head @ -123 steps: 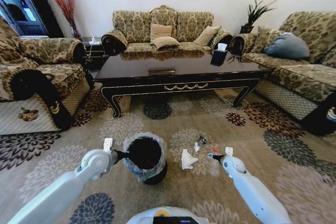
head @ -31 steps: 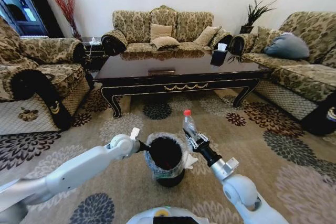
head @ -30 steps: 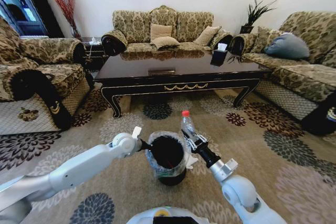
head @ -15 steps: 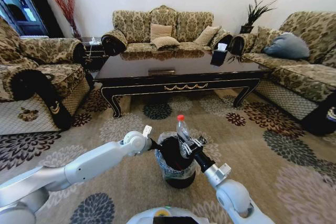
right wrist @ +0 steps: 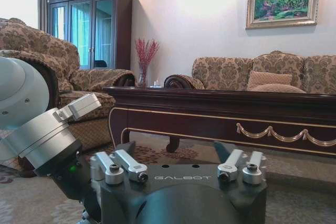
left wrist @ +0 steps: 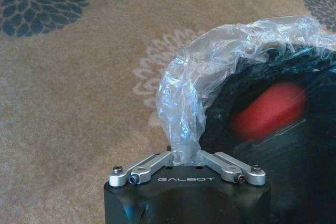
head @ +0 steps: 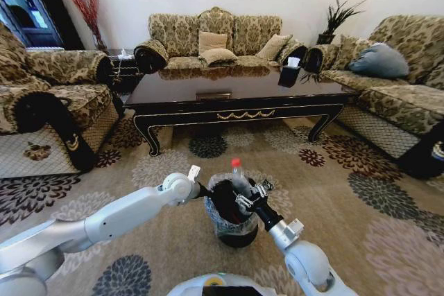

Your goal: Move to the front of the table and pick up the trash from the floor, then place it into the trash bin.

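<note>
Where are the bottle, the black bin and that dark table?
bottle (head: 238, 179), head view, clear body below the red cap
trash bin (head: 236, 237), head view, black outer wall
table (head: 229, 89), head view, glossy top

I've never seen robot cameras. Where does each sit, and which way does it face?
Head: on the head, looking forward and down at bin, floor and table; both arms show, left gripper at the rim, right gripper above it.
Left wrist: behind the left gripper, facing the liner it pinches.
Right wrist: behind the open right gripper, looking level at the table; left arm beside.
Shared: head and left wrist show the bin; head and right wrist, the table.
</note>
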